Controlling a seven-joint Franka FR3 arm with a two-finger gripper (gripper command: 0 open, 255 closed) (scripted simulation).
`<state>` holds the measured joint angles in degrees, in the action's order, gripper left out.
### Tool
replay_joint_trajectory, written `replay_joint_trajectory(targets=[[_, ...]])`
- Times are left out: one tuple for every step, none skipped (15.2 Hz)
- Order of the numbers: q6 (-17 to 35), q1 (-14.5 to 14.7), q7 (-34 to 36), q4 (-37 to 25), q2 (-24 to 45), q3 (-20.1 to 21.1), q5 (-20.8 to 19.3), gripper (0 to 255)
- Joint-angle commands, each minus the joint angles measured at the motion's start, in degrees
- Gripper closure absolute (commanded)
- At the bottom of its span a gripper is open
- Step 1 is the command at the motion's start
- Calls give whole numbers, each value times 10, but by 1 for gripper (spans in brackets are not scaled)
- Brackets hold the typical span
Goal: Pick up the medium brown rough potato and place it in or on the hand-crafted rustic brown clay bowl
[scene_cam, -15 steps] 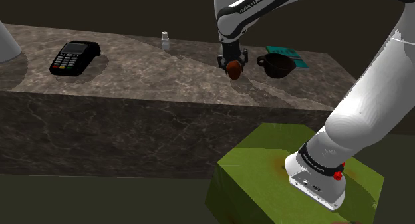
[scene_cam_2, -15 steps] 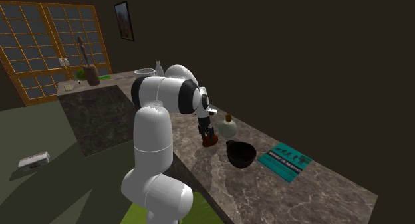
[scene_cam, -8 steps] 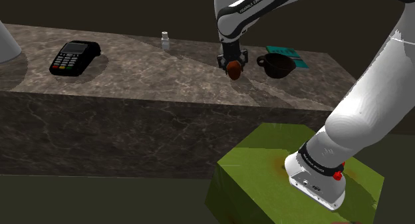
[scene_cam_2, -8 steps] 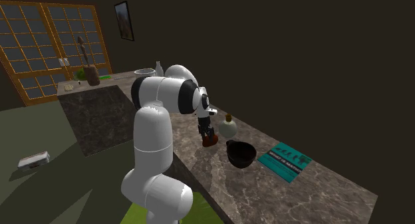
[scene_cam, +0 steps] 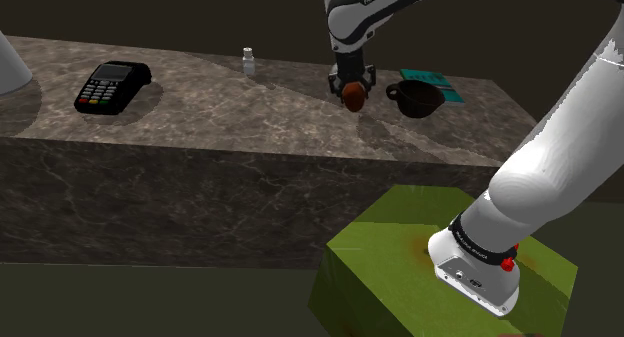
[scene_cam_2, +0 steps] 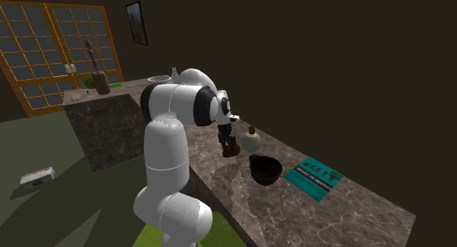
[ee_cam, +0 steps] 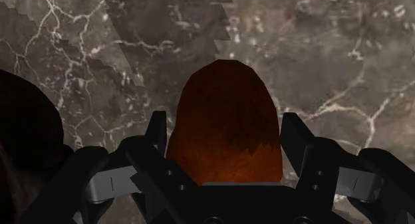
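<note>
My black gripper [scene_cam: 352, 93] is shut on the reddish-brown potato [scene_cam: 353, 96], holding it a little above the marble counter [scene_cam: 250, 105]. From the wrist, the potato [ee_cam: 224, 126] sits clasped between both fingers [ee_cam: 155, 133], with the counter's veined stone behind it. The dark brown bowl [scene_cam: 418, 98] stands on the counter just beyond the gripper toward the shoulder view's right. In the second exterior view the gripper [scene_cam_2: 230, 149] with the potato [scene_cam_2: 231, 152] hangs left of the bowl [scene_cam_2: 265, 168].
A black card terminal [scene_cam: 112, 85] lies at the counter's left and a small clear bottle [scene_cam: 249, 62] at the back. A teal booklet [scene_cam: 440, 85] lies behind the bowl. A pale round flask [scene_cam_2: 252, 140] stands close behind the gripper. My green stand [scene_cam: 440, 260] is below the counter.
The gripper has risen slightly with the potato in it, lifting it clear of the counter. Nothing else has moved.
</note>
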<state>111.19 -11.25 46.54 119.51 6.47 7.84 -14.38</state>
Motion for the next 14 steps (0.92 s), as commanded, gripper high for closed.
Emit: replay_joint_trajectory(targets=[[-13,0,-4,-6,-7,0,2,255],[-20,0,-6,-10,-11,1,4,255],[-27,0,-7,-13,-14,1,5,255],[-34,0,-9,-17,-18,1,6,255],[-41,0,-11,-21,-21,1,7,255],[-48,0,-13,-25,-24,1,8,255],[-55,0,-15,-30,-27,1,9,255],[-62,0,-16,-34,-30,1,10,255],[-69,1,-18,-39,-33,2,11,255],[-76,1,-20,-43,-35,2,11,255],[-83,1,-21,-48,-38,2,12,255],[-90,1,-23,-53,-40,2,13,255],[-97,1,-25,-58,-43,2,14,255],[-105,1,-26,-63,-45,2,14,255]])
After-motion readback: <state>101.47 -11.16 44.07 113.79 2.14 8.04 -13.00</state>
